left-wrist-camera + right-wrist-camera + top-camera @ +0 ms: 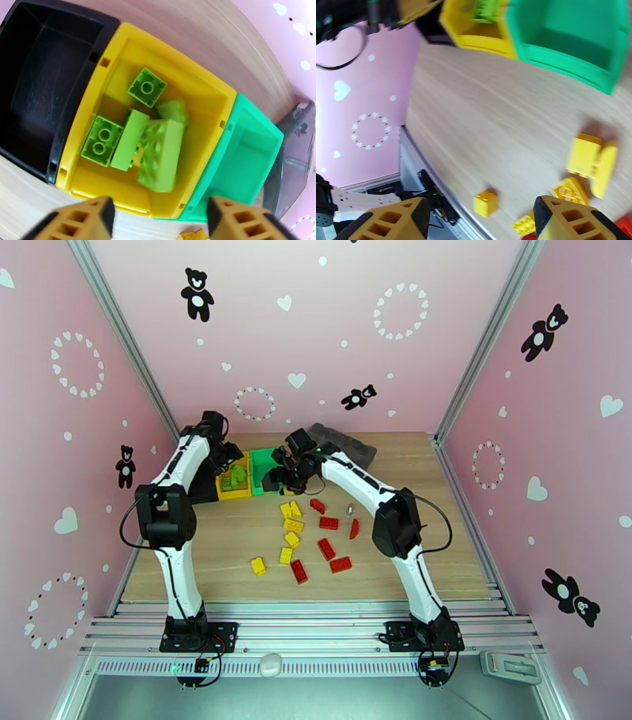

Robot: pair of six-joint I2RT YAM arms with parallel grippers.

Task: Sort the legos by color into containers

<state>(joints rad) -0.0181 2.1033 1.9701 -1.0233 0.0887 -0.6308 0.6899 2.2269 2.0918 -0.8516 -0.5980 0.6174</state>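
Your left jaws hang spread with nothing between them over the bins at the far left corner of the surface [442, 500], so leave that arm where it is. In the row of three touching bins, the black bin [43, 79] on the left holds nothing. The yellow bin [201, 102] in the middle holds the lime green bricks [158, 154], about five, heaped loosely with some on their sides. The green bin [252, 146] on the right is bare inside. With lime already in yellow, you probably want the yellow and red bricks in the two bare bins, one colour each. Your right jaws are also spread and carry nothing, hovering low by the green bin's near side. The yellow bricks [291, 526] lie just beyond them towards the middle of the surface, and the red bricks [328, 544] sit beside those on the right. Choose a yellow brick that lies apart from its neighbours, such as the small one [485, 202]. Square the jaws to its sides, come straight down, and close on that brick alone.
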